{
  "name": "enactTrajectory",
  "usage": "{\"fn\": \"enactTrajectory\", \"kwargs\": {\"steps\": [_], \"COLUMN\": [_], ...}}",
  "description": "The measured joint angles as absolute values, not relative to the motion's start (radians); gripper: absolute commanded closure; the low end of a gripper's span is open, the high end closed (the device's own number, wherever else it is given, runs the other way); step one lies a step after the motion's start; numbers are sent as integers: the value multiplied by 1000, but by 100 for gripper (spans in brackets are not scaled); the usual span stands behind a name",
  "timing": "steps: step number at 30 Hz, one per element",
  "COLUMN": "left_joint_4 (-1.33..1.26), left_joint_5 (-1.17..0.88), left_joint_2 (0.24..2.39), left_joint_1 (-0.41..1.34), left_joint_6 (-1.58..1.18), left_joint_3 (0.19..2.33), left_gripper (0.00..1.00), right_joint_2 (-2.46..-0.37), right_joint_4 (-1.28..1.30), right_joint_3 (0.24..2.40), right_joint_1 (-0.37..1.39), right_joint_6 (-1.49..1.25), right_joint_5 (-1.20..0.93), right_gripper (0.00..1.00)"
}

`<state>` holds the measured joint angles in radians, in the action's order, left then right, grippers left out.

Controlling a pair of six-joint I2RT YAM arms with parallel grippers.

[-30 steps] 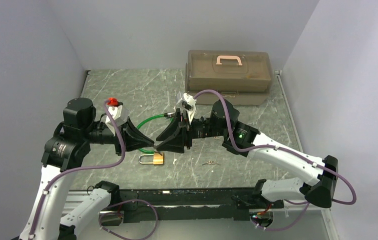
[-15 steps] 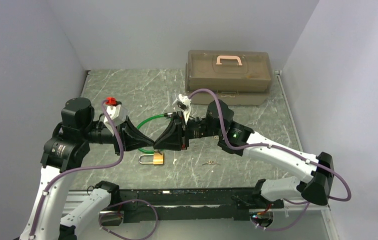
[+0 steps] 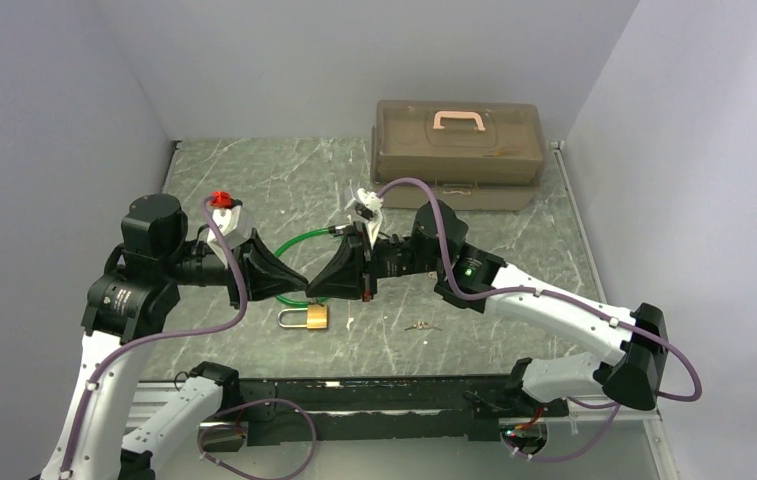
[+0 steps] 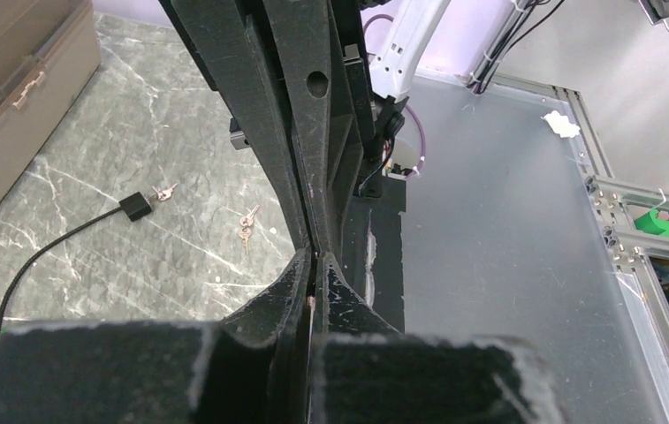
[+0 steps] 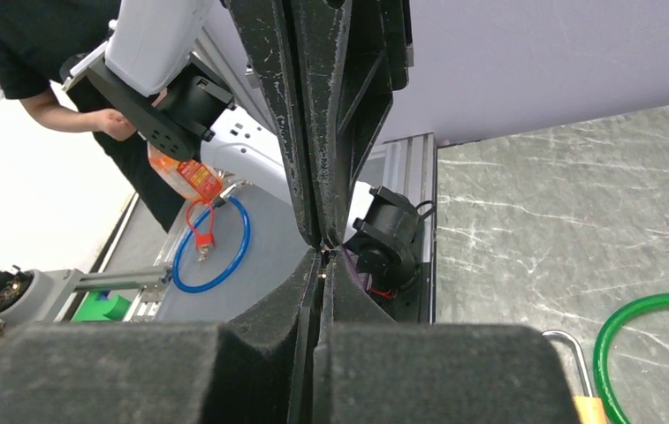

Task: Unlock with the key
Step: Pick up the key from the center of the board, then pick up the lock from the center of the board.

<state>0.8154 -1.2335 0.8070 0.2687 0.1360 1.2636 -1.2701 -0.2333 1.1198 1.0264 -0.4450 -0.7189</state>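
Left fingers (image 4: 282,291) and right fingers (image 5: 288,291) were each pressed together, meeting tip to tip above the bench (image 3: 254,180). Whether they pinched anything could not be determined. Keys lay well to the right of the padlock (image 3: 306,318), not touching it. Recommended: separate the arms, open the fingers fully before descending, and grip the key's head only.

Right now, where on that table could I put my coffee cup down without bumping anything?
The back-left corner of the table, between the wall and the toolbox, is bare; so is the right edge in front of the toolbox. The middle is crowded: left fingers, right fingers, green cable, padlock, keys.
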Motion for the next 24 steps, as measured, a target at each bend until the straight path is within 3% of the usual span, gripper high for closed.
{"fn": "enactTrajectory", "kwargs": {"steps": [3,4,7,15,24], "left_joint_4": [812,814,842,928,909], "left_joint_5": [-1225,-1213,-1155,-928,-691], "left_joint_2": [812,817,850,1085,1673], "left_joint_1": [268,268,268,218,179], "left_joint_6": [132,133,151,343,509], "left_joint_3": [1267,1273,1307,1356,1408], "left_gripper": [25,18,9,1,1], "right_joint_2": [-1259,-1251,-1224,-1121,-1046], "right_joint_4": [-227,-221,-182,-20,137], "right_joint_3": [1114,1110,1101,1045,1018], "right_joint_1": [1023,1018,981,912,906], "right_joint_6": [-444,-445,-443,-410,-384], "right_joint_5": [-711,-711,-707,-615,-489], "right_gripper": [100,100,100,100,100]}}
